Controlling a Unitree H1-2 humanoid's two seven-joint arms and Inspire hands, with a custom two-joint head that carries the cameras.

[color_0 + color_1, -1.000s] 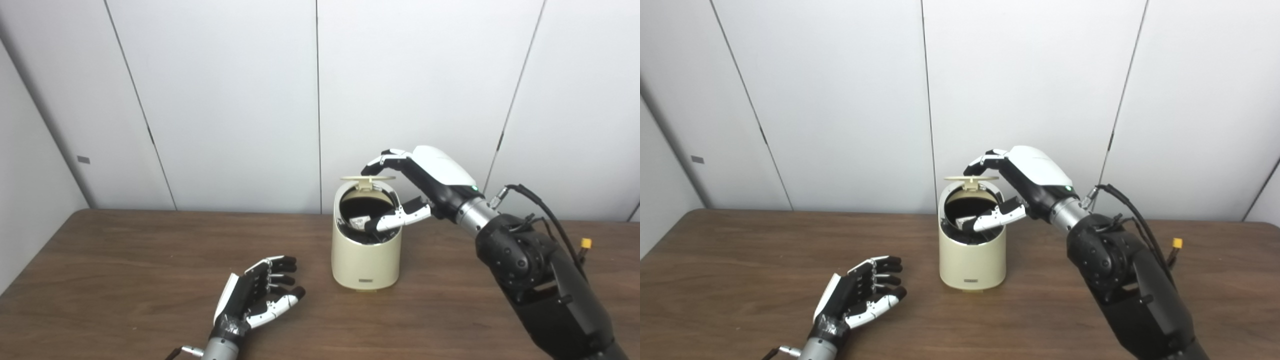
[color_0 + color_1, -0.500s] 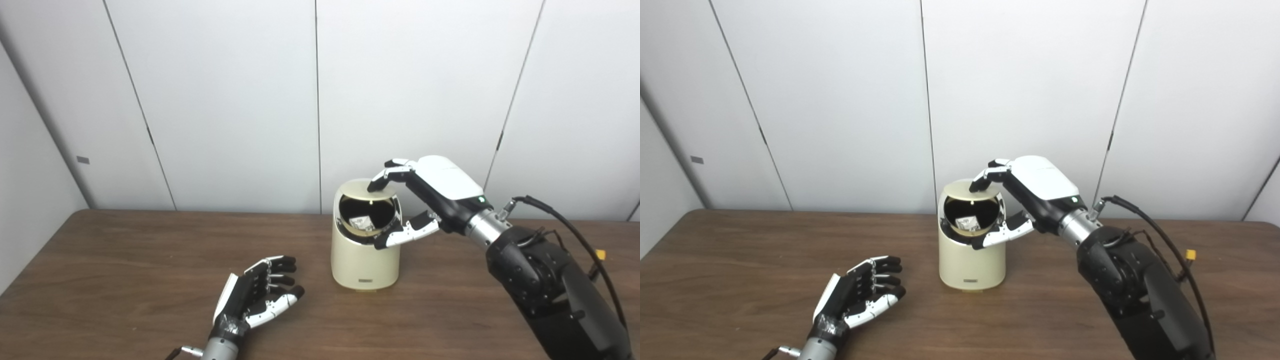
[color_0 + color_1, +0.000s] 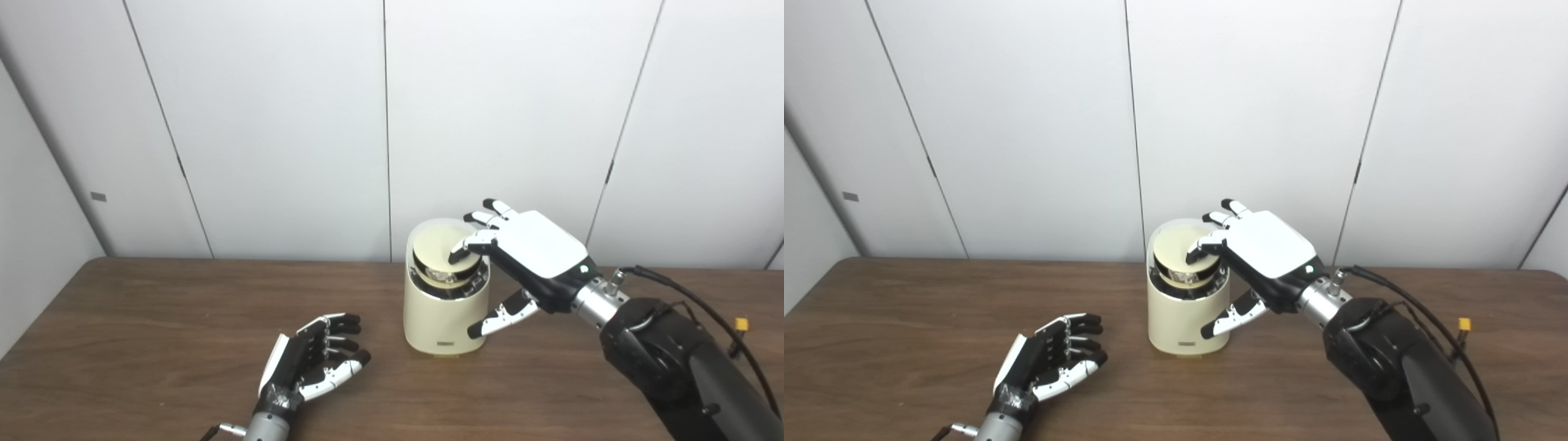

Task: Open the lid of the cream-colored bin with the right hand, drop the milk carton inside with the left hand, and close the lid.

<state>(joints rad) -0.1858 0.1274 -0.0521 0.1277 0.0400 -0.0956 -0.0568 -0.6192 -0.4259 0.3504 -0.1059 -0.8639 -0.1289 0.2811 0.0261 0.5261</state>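
Note:
The cream-colored bin point(image 3: 442, 318) stands upright at the middle of the brown table point(image 3: 153, 318). Its round lid point(image 3: 436, 248) is tilted low over the opening, with a dark gap still showing along the front. My right hand point(image 3: 527, 257) is open, fingers spread, one fingertip pressing on the lid's top; its thumb hangs beside the bin's right wall. My left hand point(image 3: 312, 361) rests open and empty on the table, left of and nearer than the bin. The milk carton is hidden inside the bin; only a pale glimpse shows in the gap.
White wall panels point(image 3: 275, 122) rise straight behind the table's far edge. A cable with a yellow connector point(image 3: 741, 323) trails behind my right forearm point(image 3: 667, 355).
The lid has swung down from raised open above the hinge to almost over the opening. My right hand followed it down and forward, flattening out. The left hand has stayed where it was.

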